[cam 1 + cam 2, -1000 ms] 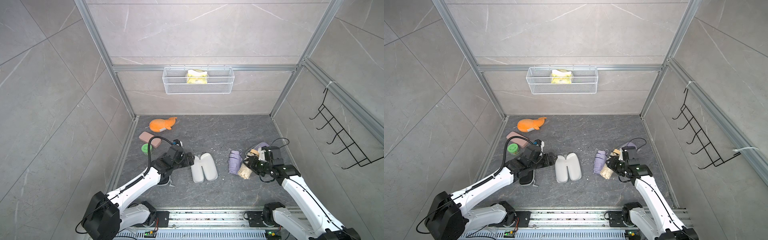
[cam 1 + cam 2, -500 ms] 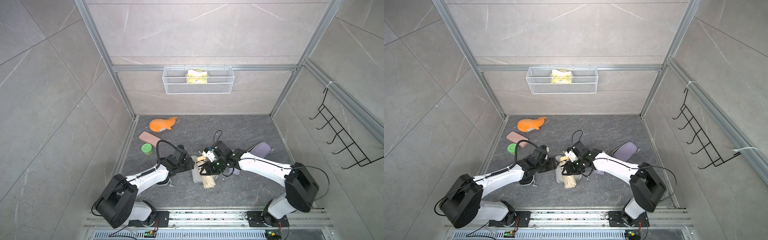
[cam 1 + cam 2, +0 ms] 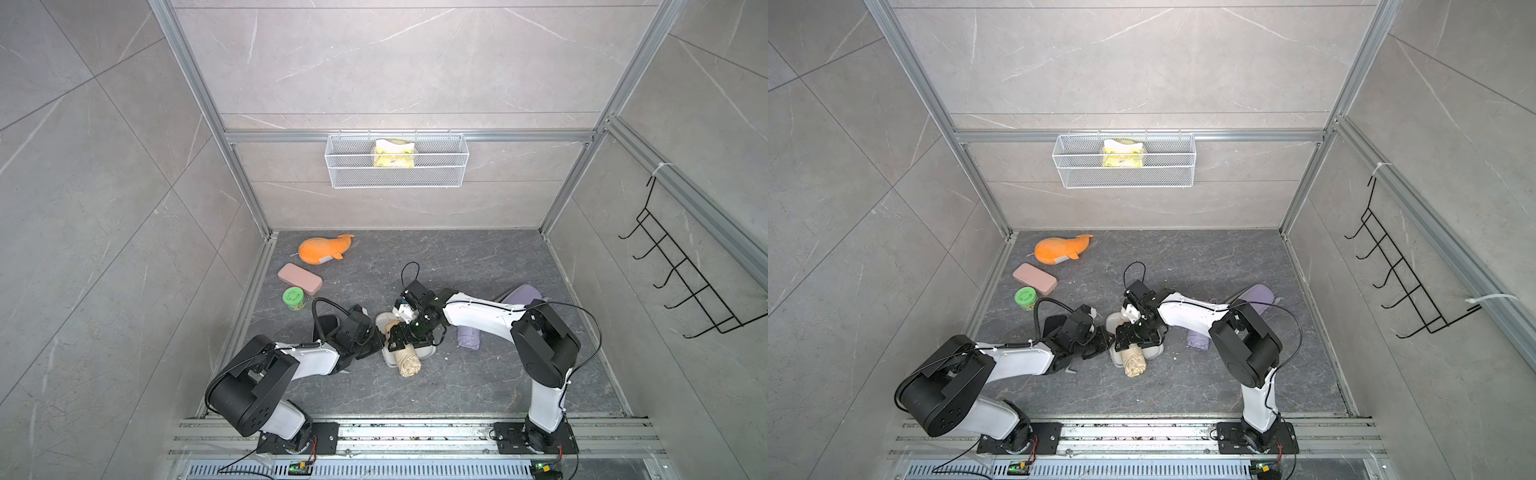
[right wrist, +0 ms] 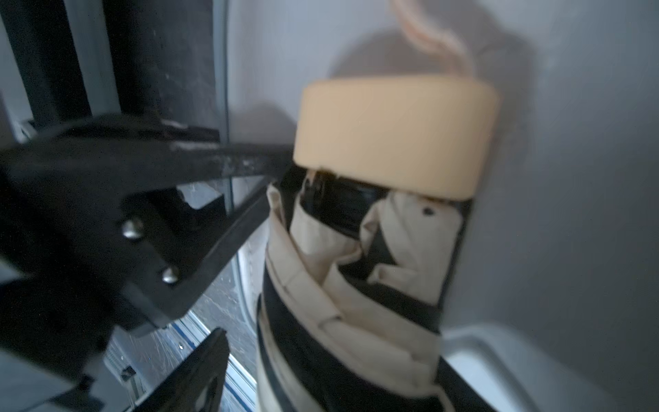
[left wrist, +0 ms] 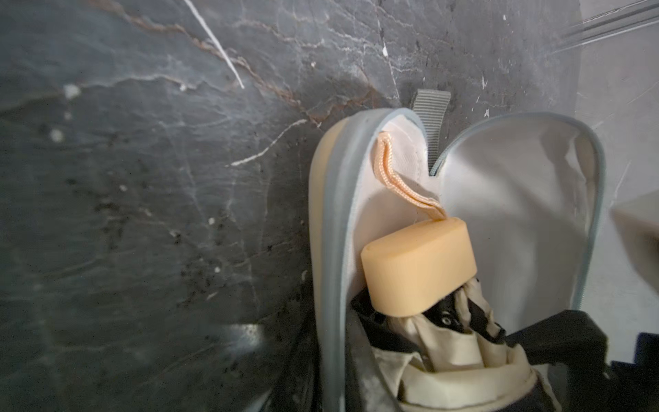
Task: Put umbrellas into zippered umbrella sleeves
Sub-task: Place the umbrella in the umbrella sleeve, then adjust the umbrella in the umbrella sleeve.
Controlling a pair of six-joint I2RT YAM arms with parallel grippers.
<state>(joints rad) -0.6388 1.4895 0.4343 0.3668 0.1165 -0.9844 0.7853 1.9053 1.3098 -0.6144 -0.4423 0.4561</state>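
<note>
One beige umbrella [image 3: 406,362] in cream sleeve [image 3: 381,323], one lavender umbrella [image 3: 468,338], lavender sleeve [image 3: 521,296]

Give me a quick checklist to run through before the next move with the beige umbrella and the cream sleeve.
1. The cream sleeve lies open, both halves spread: ok.
2. The handle end of the beige umbrella sits inside the sleeve: ok.
3. The wrist strap lies inside the sleeve: ok.
4. The whole umbrella is within the sleeve: not ok. The canopy end sticks out past the near rim in both top views.
5. Whether the right gripper, over the umbrella, grips it: no.
6. Whether the left gripper, at the sleeve's edge, holds it: cannot tell.
</note>
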